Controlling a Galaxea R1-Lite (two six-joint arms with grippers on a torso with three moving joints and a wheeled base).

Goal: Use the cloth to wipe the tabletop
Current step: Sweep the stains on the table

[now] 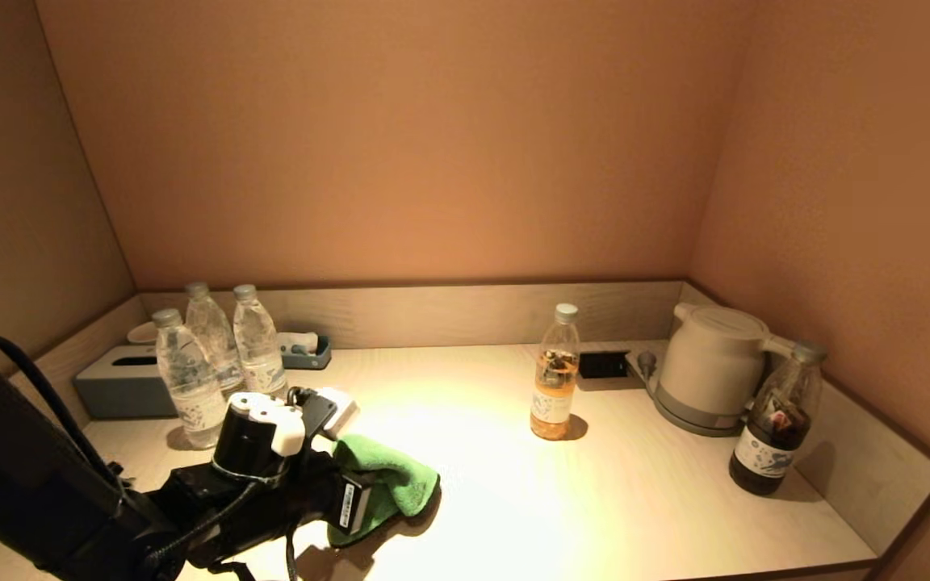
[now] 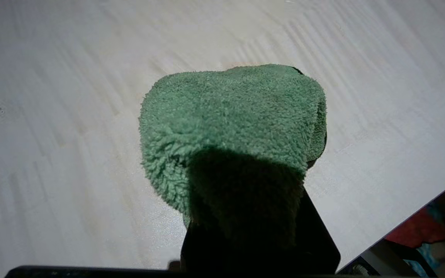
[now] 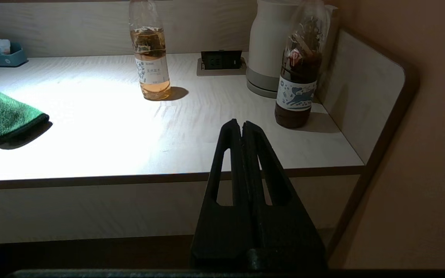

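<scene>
The green cloth (image 1: 388, 480) lies bunched on the front left of the pale wooden tabletop (image 1: 634, 484). My left gripper (image 1: 349, 499) is shut on the cloth's near end and holds it down on the table. In the left wrist view the cloth (image 2: 230, 112) covers the fingertips, and only one dark finger (image 2: 319, 243) shows beneath it. My right gripper (image 3: 242, 125) is shut and empty, parked below and in front of the table's front edge at the right. It is out of the head view. The cloth's edge also shows in the right wrist view (image 3: 2, 114).
Three water bottles (image 1: 215, 355) and a grey tissue box (image 1: 122, 383) stand at the back left. An orange drink bottle (image 1: 554, 375) stands mid-table. A white kettle (image 1: 711, 363), a dark bottle (image 1: 776, 420) and a socket (image 1: 602, 365) are at the right. Walls enclose three sides.
</scene>
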